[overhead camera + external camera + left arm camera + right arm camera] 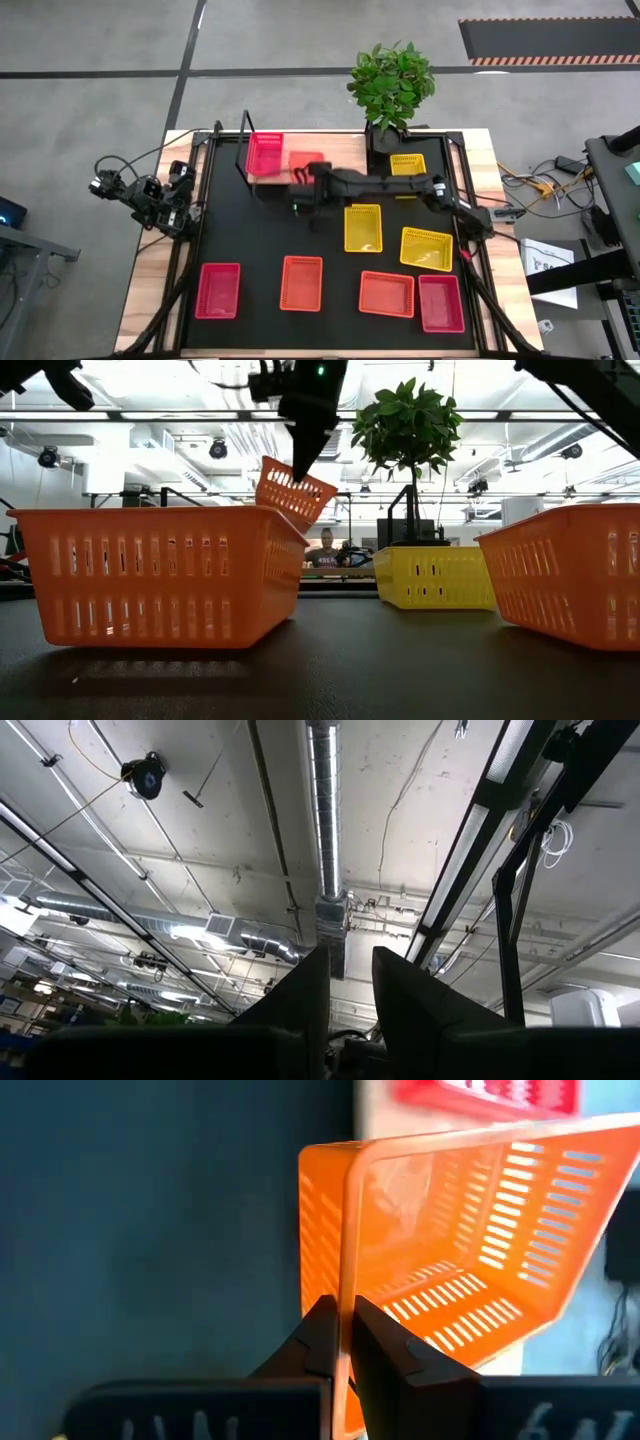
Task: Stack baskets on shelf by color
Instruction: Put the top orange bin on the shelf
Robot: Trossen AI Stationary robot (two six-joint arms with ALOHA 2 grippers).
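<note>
My right gripper [300,188] reaches across the table to the shelf [262,180] at the far left and is shut on an orange basket [306,160]. This basket hangs tilted in the low view [295,490], beside a pink basket [265,153] that stands on the shelf board. On the black table stand two pink baskets [218,290] [441,303], two orange ones [301,283] [386,293] and three yellow ones [363,227] [426,248] [407,165]. My left gripper [350,995] is folded back at the table's left edge, points at the ceiling, empty, its fingers a little apart. My right gripper pinches one side wall of the orange basket at its rim [347,1285], one finger inside the basket and one outside. The fingers [300,445] come from above, pointing down. The basket hangs tilted below them, clear of the table, its open side toward the wrist camera.
A potted plant [392,85] stands at the far edge beside the far yellow basket. The shelf's black frame [243,150] rises at its left end. In the low view an orange basket [160,575] and another [570,575] stand close to the near edge.
</note>
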